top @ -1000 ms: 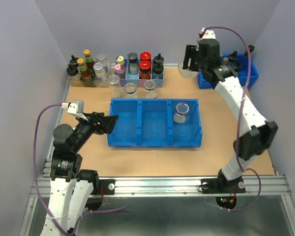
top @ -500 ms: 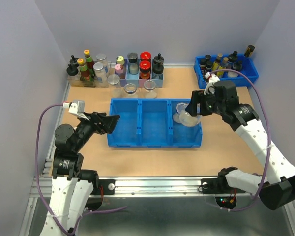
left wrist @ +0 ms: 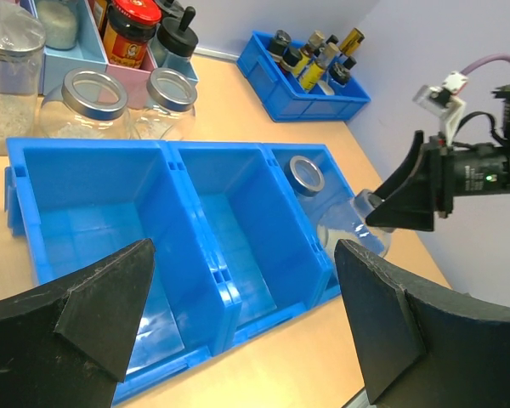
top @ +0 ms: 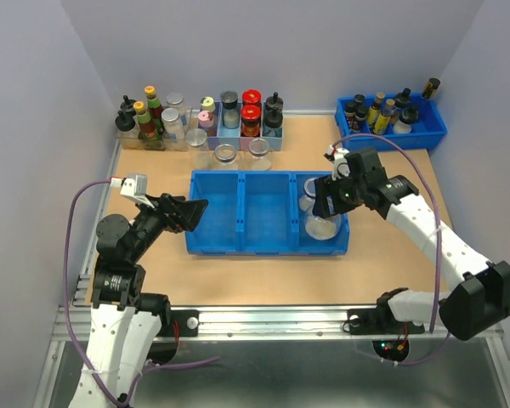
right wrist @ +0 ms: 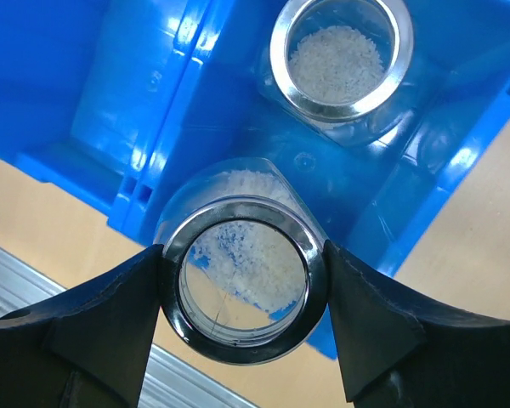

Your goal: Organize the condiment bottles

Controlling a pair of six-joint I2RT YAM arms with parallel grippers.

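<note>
My right gripper (top: 331, 199) is shut on the silvery rim of a clear glass jar (top: 320, 224) (right wrist: 242, 287) with white grains. It holds the jar tilted over the front of the right compartment of the blue three-part bin (top: 268, 174). A second open jar (right wrist: 340, 55) (left wrist: 306, 174) stands at the back of that compartment. Two more open jars (top: 225, 154) (top: 258, 149) and another jar (top: 196, 138) stand behind the bin. My left gripper (top: 189, 212) (left wrist: 242, 280) is open and empty at the bin's left end.
A small blue tray (top: 391, 129) of dark bottles stands at the back right. Coloured-cap bottles in pastel holders (top: 240, 112) and a bottle cluster (top: 144, 121) line the back wall. The bin's left and middle compartments hold nothing.
My right arm has carried the jar from the back, left of the blue tray, straight forward, then down over the bin's right compartment. My left arm has not moved.
</note>
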